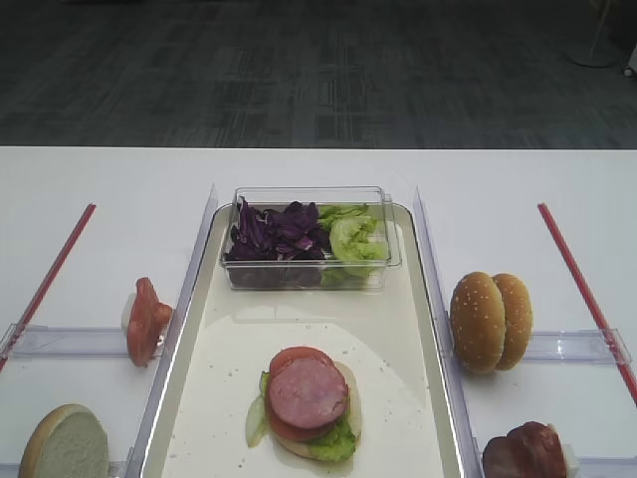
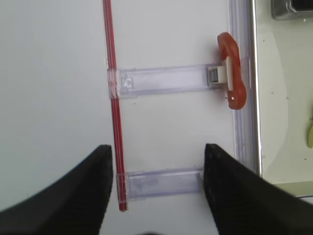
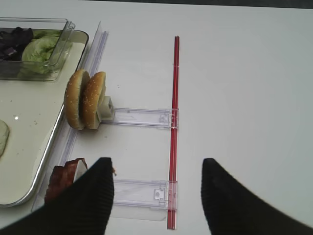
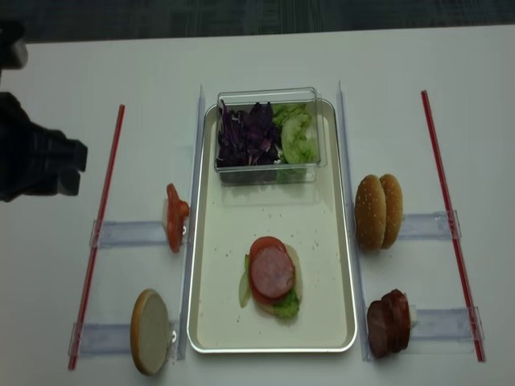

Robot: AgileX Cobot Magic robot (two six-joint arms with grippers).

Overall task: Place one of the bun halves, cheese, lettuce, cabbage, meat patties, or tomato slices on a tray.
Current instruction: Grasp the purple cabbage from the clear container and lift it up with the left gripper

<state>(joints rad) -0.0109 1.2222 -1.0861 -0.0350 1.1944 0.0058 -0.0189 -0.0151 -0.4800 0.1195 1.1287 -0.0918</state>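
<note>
Both grippers are empty with fingers apart: the left gripper [image 2: 157,188] hangs over bare table left of the tray [image 1: 204,398], the right gripper [image 3: 157,196] over bare table right of it. On the tray a stack [image 1: 307,403] sits near-centre: a meat slice on top, tomato under it, lettuce showing at the near edge, a pale bun base below. A clear box [image 1: 311,239] at the far end of the tray holds cabbage [image 1: 279,234] on its left and lettuce [image 1: 356,239] on its right. Off the tray, upright in clear holders: tomato slices [image 1: 145,321] and one bun half [image 1: 66,445] on the left, two bun halves [image 1: 490,321] and meat patties [image 1: 526,453] on the right. Judged risks: the upright pieces stand on edge just beside the tray's clear side rails, so a sideways approach may clip a rail or shift a holder. The tomato slices are thin and pressed together; a pinch may lift several or tear one. The two right bun halves touch, so closing on one could drag or topple the other. Cabbage and lettuce are loose and crinkled inside box walls; fingers may catch the rim or come up with a clump. Any release off-centre may slide the meat slice and tilt the stack. Red strips [image 1: 580,284] flank the work area; a low sweep could snag them.
</note>
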